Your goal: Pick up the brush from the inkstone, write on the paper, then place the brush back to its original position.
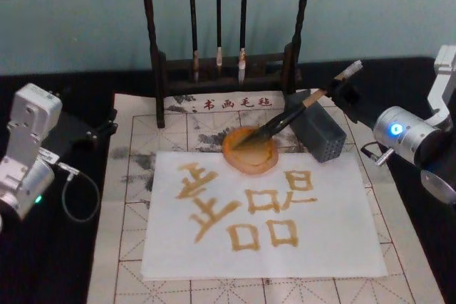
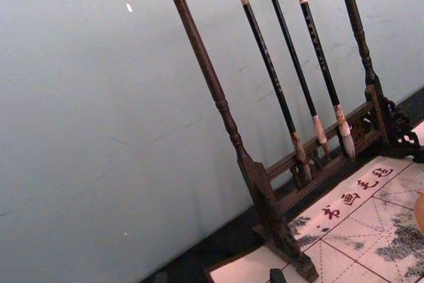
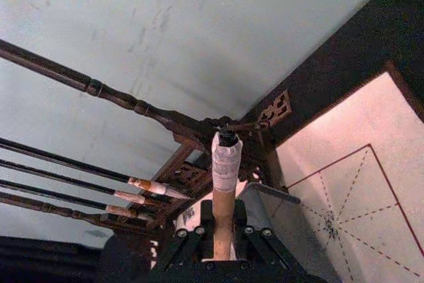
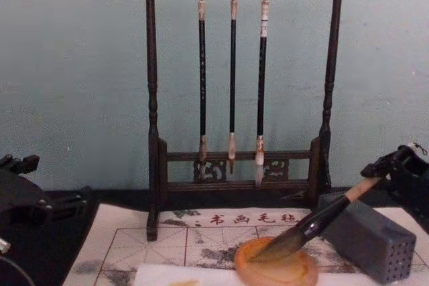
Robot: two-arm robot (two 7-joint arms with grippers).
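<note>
My right gripper [image 1: 340,89] jaws grip the brush [image 1: 288,118], its tip in the inkstone [image 1: 251,152]. Releasing carelessly, it may roll onto the paper [image 1: 320,233]. My left gripper [image 1: 107,127] is parked, jaws open.

- The head view looks steeply down on the felt mat [image 1: 128,261] and the paper [image 1: 342,240], facing the brush rack [image 1: 224,69] at the back.
- The chest view sits low and looks level across the tabletop at the same rack [image 4: 234,159] and the teal wall [image 4: 74,85].
- The left wrist view tilts up, close to the rack's left post [image 2: 218,111].
- The right wrist view looks along the brush [image 3: 224,197], close up, toward the rack's foot.
</note>
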